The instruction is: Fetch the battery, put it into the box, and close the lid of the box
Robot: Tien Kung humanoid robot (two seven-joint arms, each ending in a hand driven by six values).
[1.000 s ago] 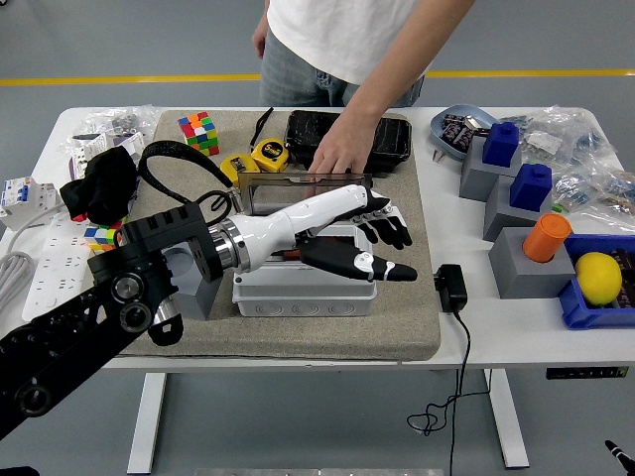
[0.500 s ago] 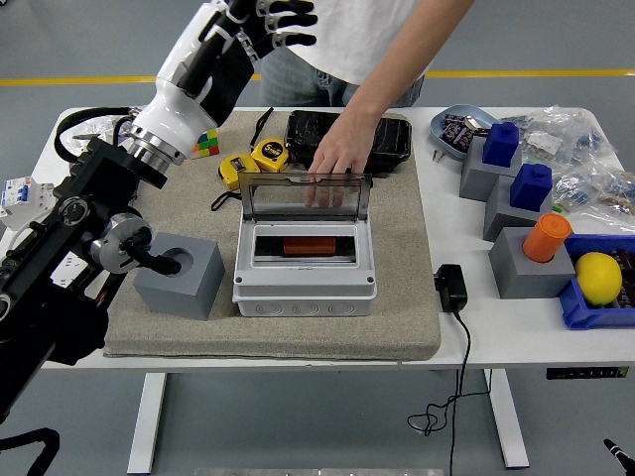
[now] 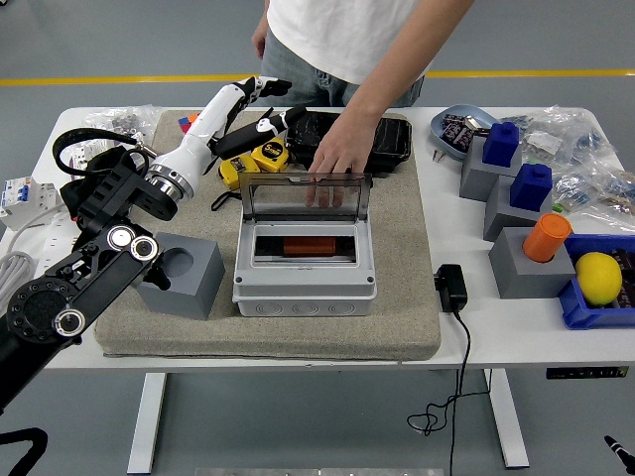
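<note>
Left hand (image 3: 248, 111) lowered, lid (image 3: 306, 196) upright

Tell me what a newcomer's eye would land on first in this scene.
First, the grey box at the middle of the mat, its clear lid standing open and an orange battery lying inside. A person's hand rests at the lid's top edge from the far side. The robot's left hand, fingers spread and holding nothing, hangs above the yellow tape measure at the mat's back left.
</note>
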